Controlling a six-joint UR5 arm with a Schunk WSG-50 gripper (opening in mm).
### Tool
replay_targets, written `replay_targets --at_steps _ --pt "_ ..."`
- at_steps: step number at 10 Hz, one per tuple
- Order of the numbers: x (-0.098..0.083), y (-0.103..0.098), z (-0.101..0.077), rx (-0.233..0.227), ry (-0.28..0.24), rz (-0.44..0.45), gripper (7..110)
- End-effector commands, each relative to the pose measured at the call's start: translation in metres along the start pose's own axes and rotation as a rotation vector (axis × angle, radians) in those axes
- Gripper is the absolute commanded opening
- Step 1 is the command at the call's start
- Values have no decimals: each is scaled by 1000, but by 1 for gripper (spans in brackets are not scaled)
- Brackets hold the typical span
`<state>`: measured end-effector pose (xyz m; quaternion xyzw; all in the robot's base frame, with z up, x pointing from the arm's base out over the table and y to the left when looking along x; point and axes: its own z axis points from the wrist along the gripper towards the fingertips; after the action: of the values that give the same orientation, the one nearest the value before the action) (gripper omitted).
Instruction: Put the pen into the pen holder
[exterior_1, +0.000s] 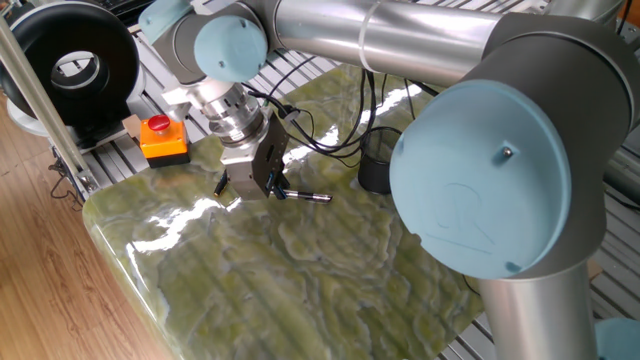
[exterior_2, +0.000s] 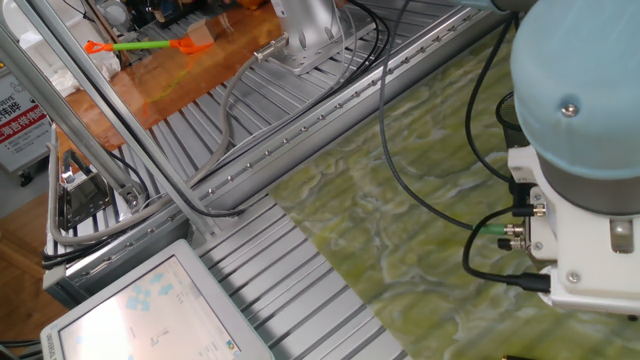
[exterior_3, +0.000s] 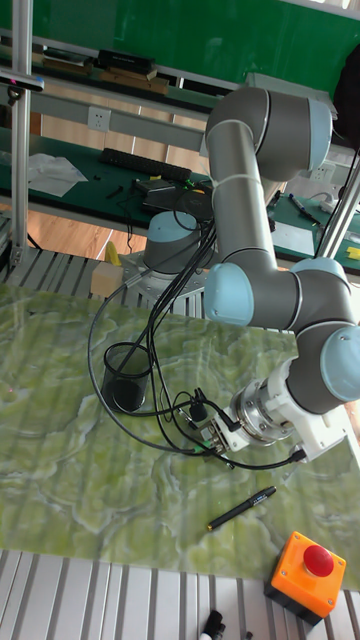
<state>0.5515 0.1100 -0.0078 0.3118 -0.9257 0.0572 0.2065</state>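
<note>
Claw (exterior_1: 262, 186) low over the green marbled worktop (exterior_1: 300, 280), fingers pointing down at a silver-and-black pen (exterior_1: 305, 197), which lies flat on the surface just beside the fingertips; whether the fingers touch it, or are spread or shut, cannot tell from here. In the tall fixed view the claw (exterior_3: 203, 437) sits between the pen holder (exterior_3: 128, 376) and the black pen (exterior_3: 242, 507). Pen holder upright, well apart from the black pen, cables draped past it. Orange box with red button (exterior_1: 164, 136) at the worktop's edge.
</note>
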Motion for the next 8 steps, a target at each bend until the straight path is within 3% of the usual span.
replay_targets --at_steps 1,8 --pt "-1 0 1 -6 -7 0 22" --pt "-4 0 4 -5 -20 -6 22"
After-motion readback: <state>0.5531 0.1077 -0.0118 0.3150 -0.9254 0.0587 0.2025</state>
